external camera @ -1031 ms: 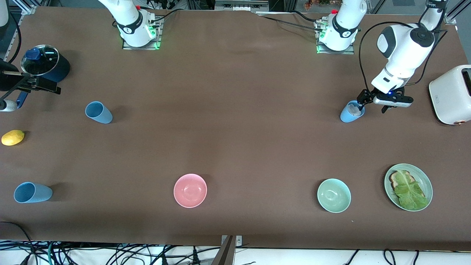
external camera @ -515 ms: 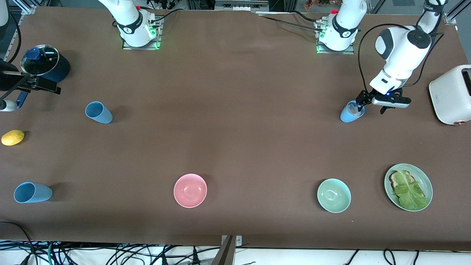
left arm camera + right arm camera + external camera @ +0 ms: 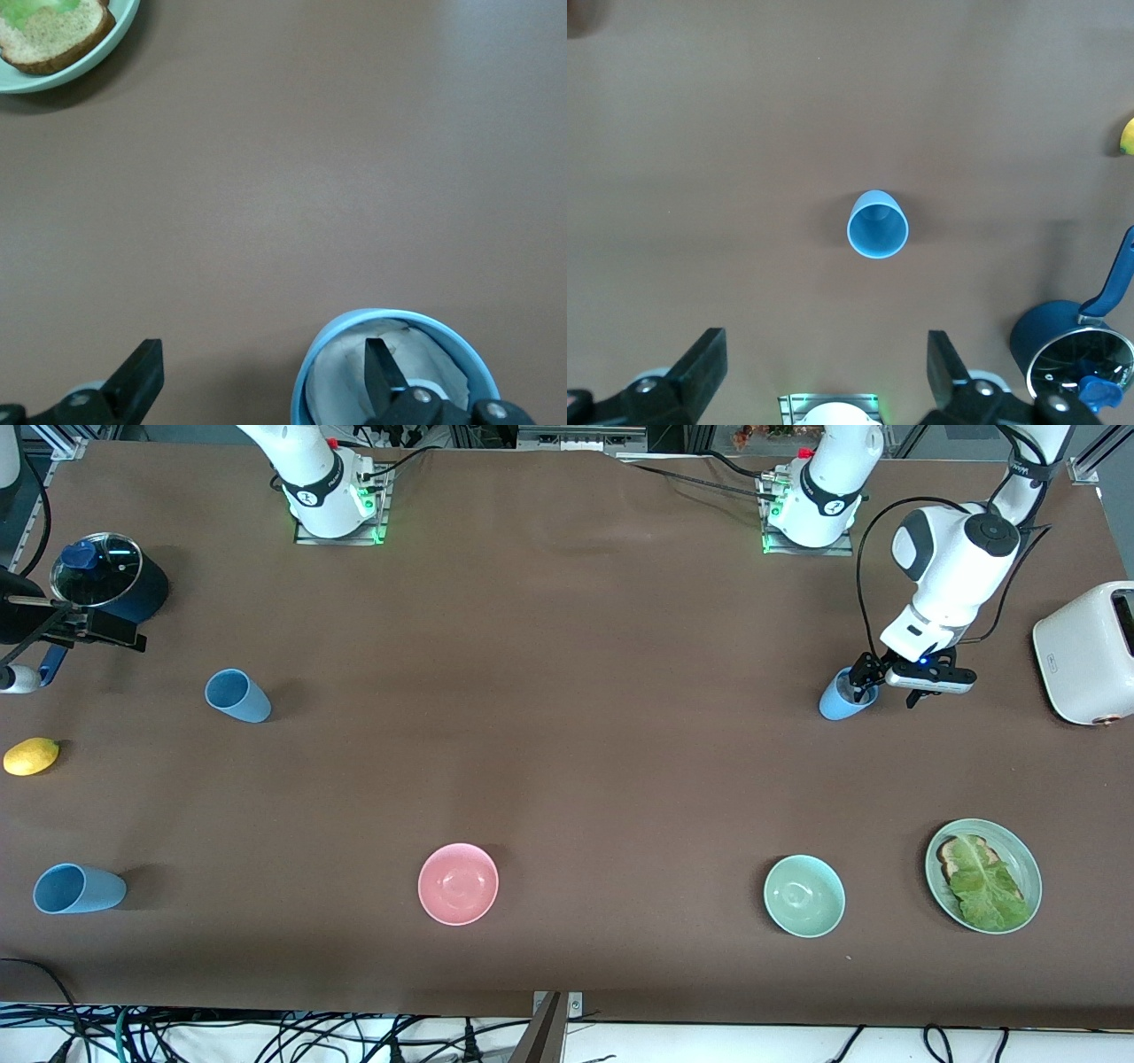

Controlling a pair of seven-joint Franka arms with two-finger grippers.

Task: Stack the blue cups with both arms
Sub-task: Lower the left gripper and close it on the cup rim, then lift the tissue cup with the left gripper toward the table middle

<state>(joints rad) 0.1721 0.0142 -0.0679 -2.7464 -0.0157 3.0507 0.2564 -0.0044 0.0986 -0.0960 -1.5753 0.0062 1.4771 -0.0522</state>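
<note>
Three blue cups stand on the brown table. One cup (image 3: 840, 701) (image 3: 305, 381) is toward the left arm's end, with something white inside it. My left gripper (image 3: 886, 686) (image 3: 261, 372) is open and straddles its rim: one finger (image 3: 376, 367) is inside the cup, the other (image 3: 142, 376) outside over bare table. A second cup (image 3: 237, 695) (image 3: 877, 225) stands toward the right arm's end, and a third (image 3: 78, 888) nearer the front camera. My right gripper (image 3: 824, 363) hangs open high over the table with nothing between its fingers, at the left edge of the front view.
A white toaster (image 3: 1085, 651) stands beside the left gripper. A plate (image 3: 1028, 859) (image 3: 120, 35) with toast and lettuce, a mint bowl (image 3: 803, 895) and a pink bowl (image 3: 458, 883) lie nearer the front camera. A dark blue lidded pot (image 3: 111, 580) (image 3: 1072, 350) and a lemon (image 3: 31, 755) sit at the right arm's end.
The left gripper has come down and shifted slightly toward the cup, so one finger now sits lower inside it. The cups have not moved.
</note>
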